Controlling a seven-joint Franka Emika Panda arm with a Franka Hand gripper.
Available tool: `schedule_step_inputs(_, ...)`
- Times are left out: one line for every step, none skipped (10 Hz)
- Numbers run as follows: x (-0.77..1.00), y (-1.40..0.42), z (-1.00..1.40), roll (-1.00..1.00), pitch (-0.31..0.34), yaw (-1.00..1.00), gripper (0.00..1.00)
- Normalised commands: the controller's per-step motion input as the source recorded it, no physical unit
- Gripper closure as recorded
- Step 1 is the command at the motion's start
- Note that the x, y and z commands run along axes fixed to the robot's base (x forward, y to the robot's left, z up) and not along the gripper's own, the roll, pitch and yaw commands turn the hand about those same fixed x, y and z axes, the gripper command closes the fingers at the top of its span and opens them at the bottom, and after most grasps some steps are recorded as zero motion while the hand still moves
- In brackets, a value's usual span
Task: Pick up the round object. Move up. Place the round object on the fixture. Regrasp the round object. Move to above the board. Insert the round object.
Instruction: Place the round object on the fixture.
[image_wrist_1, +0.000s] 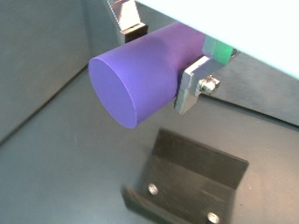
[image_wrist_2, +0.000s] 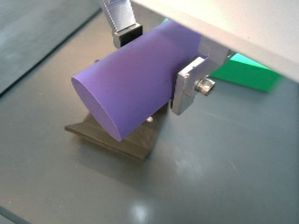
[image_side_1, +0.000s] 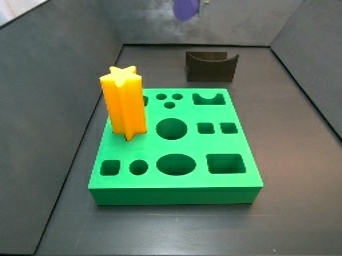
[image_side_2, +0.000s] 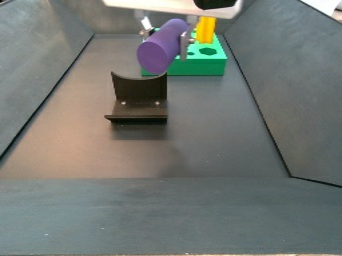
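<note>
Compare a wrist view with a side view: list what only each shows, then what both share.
Only the wrist view: the gripper close up, its silver fingers clamped on the round object.

Only the side view: the whole board, its shaped holes, and the orange star post standing in it.

Both: the round object held in the air, and the fixture on the floor, nothing resting in its notch.

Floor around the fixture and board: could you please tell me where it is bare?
Bare: the floor in front of the fixture and beside the board. Crowded: above the fixture, where the gripper holds the round object; an orange star post stands on the board.
</note>
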Motion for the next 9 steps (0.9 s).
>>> schedule_step_inputs(1.00, -0.34, -0.15, 0.00, 0.136, 1.00, 1.00)
schedule_step_inputs(1.00, -0.30, -0.13, 0.00, 0.165, 1.00, 1.00)
schedule_step_inputs(1.00, -0.25, -0.10, 0.00, 0.176, 0.79, 1.00)
schedule_step_inputs(1.00, -0.22, -0.09, 0.01, 0.163, 0.57, 1.00)
schedule_step_inputs(1.00, -0.18, -0.07, 0.01, 0.153, 0.38, 1.00)
schedule_step_inputs(1.00, -0.14, -0.06, 0.02, 0.140, 0.22, 1.00)
schedule_step_inputs(1.00, -0.12, -0.05, 0.02, 0.145, 0.15, 1.00)
schedule_step_inputs(1.00, -0.09, -0.03, 0.02, 0.151, 0.10, 1.00)
schedule_step_inputs(0.14, -0.09, 0.74, -1.00, -0.030, 0.00, 1.00)
